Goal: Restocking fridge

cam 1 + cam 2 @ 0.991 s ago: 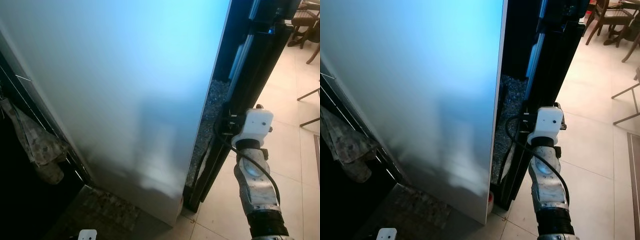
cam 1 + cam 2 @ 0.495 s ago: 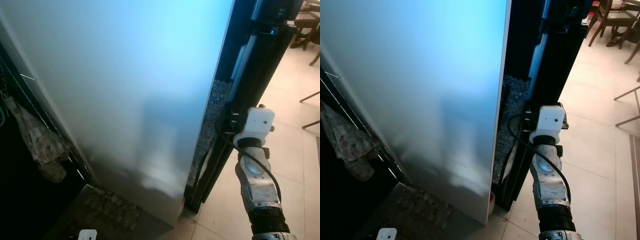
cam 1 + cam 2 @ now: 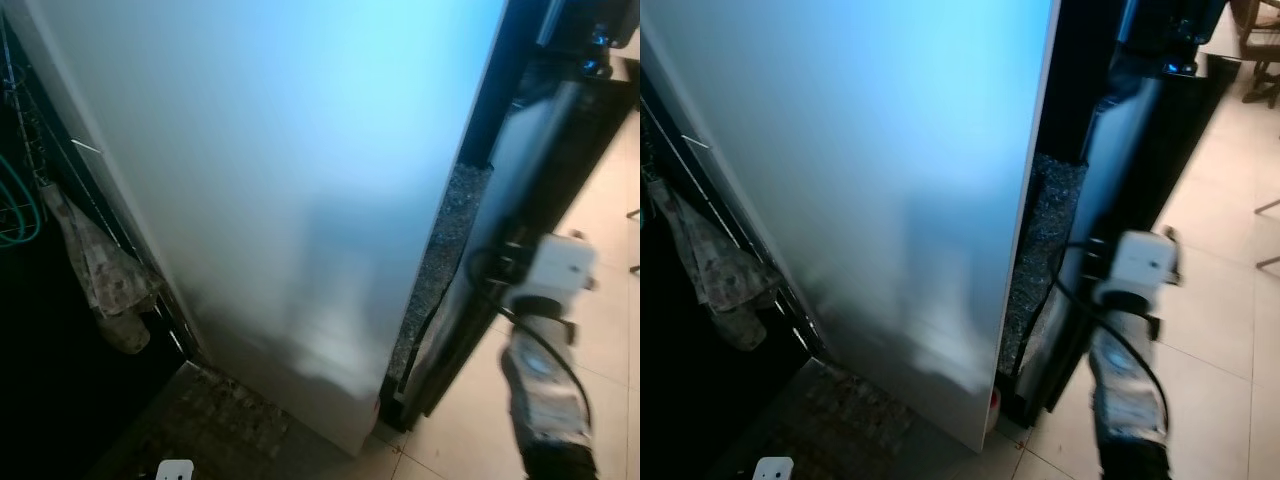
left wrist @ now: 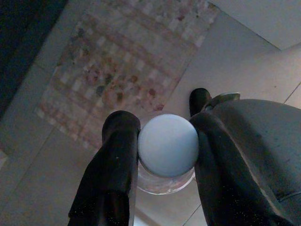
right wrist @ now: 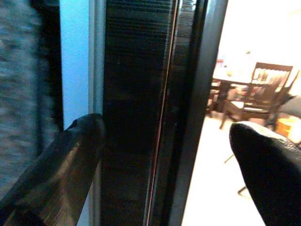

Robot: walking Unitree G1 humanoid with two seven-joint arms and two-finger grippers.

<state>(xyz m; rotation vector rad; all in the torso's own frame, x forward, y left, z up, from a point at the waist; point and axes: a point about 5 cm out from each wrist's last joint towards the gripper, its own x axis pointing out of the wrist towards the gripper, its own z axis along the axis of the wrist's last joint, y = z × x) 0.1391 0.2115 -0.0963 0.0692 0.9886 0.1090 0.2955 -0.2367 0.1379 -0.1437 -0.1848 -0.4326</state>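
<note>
Right of the fridge side (image 3: pixel 300 180), the dark door (image 5: pixel 141 117) stands upright between the right gripper's (image 5: pixel 164 141) wide-spread fingers; the left gripper (image 4: pixel 162 150), well above the floor, clamps a jar (image 4: pixel 168 146).

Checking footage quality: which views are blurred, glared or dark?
Eye views: right arm motion-blurred, blue glare across the pale panel, left side dark. Left wrist view: sharp, jar clear. Right wrist view: fingers soft, background overexposed.

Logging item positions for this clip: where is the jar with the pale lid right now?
The jar is clamped in the left claw, held well above the floor, near the edge of the patterned mat by the fridge.
</note>
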